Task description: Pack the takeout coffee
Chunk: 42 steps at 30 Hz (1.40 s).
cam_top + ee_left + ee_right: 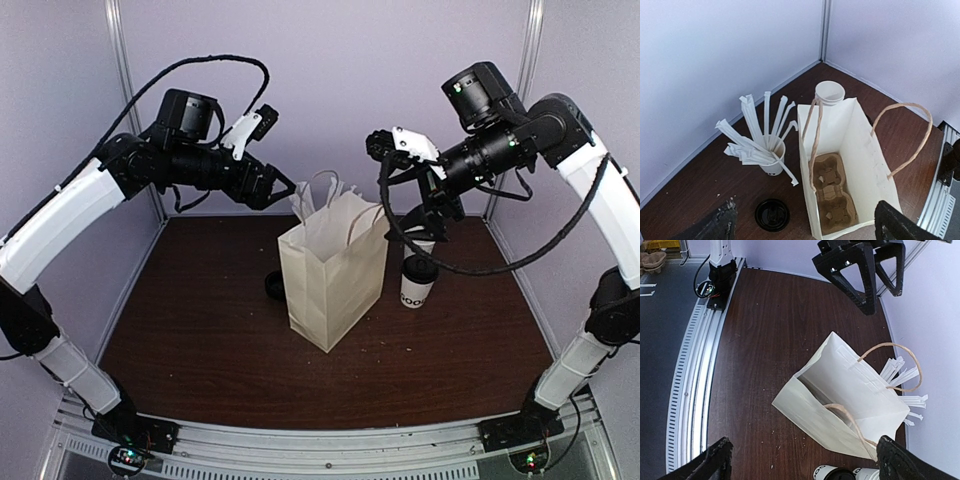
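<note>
The takeout coffee [417, 283], a white cup with dark lettering and a black lid, stands on the table just right of the white paper bag [330, 275]. It shows at the bottom edge of the right wrist view [832, 473]. It is hidden behind the bag in the left wrist view. My right gripper [378, 148] is open and empty, high above the bag [840, 400] and the cup. My left gripper [283, 188] is open and empty, high above the bag's left side. The bag [865, 150] stands open with a brown cup carrier [832, 192] at its bottom.
A cup full of white straws [770, 157] stands behind the bag. A loose black lid [772, 215] lies on the table near it. A stack of lidless white cups [830, 92] stands behind the takeout coffee. White walls enclose the back and sides.
</note>
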Each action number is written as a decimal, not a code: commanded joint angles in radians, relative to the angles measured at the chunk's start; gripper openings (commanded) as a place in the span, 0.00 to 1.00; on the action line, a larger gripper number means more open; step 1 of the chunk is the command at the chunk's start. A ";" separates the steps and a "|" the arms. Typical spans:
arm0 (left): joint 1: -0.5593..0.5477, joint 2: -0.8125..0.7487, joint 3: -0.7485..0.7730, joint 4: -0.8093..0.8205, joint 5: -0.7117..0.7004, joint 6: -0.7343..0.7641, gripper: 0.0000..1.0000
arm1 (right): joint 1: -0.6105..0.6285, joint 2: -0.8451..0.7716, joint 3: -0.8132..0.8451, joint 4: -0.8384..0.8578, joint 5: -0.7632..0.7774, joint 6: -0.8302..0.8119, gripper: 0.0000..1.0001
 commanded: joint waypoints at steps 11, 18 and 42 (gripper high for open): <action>-0.009 0.128 0.034 0.166 -0.014 -0.143 0.86 | -0.159 0.016 -0.219 0.293 0.071 0.059 0.89; -0.009 0.315 0.209 0.147 0.060 -0.151 0.49 | -0.161 0.024 -0.245 0.389 0.074 0.085 0.53; -0.021 0.266 0.597 -0.024 0.077 -0.119 0.00 | -0.120 0.085 0.255 0.267 -0.313 0.233 0.03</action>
